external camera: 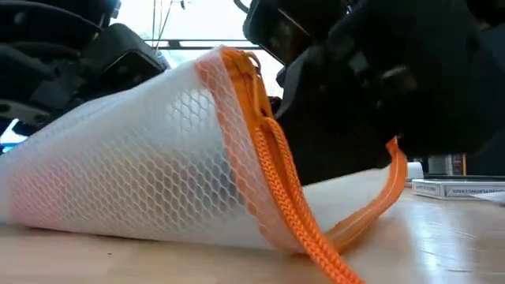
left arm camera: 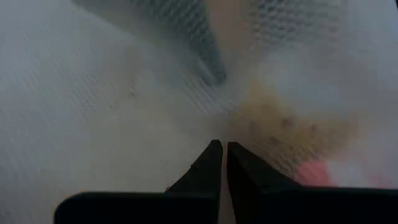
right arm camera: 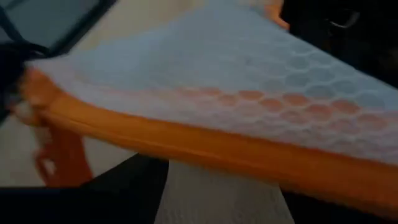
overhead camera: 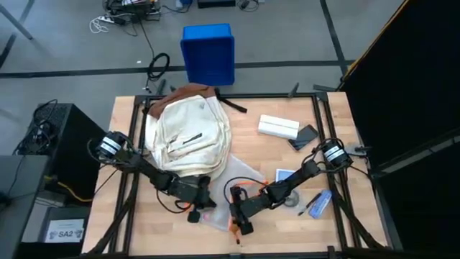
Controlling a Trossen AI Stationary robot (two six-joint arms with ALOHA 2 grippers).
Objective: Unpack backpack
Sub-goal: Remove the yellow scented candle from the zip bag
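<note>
At the near edge of the table (overhead camera: 287, 223), the left gripper (left arm camera: 224, 155) is pressing its closed fingers against the clear mesh pouch (external camera: 150, 166). The right gripper (overhead camera: 241, 219) is sitting at the pouch's orange zipper (external camera: 272, 158); whether it is open, I cannot tell. Farther back, the backpack (overhead camera: 188, 137) is lying on the table's left half.

Overhead sees whole table (overhead camera: 287, 155); low, wrist views hug pouch (external camera: 158, 158).
</note>
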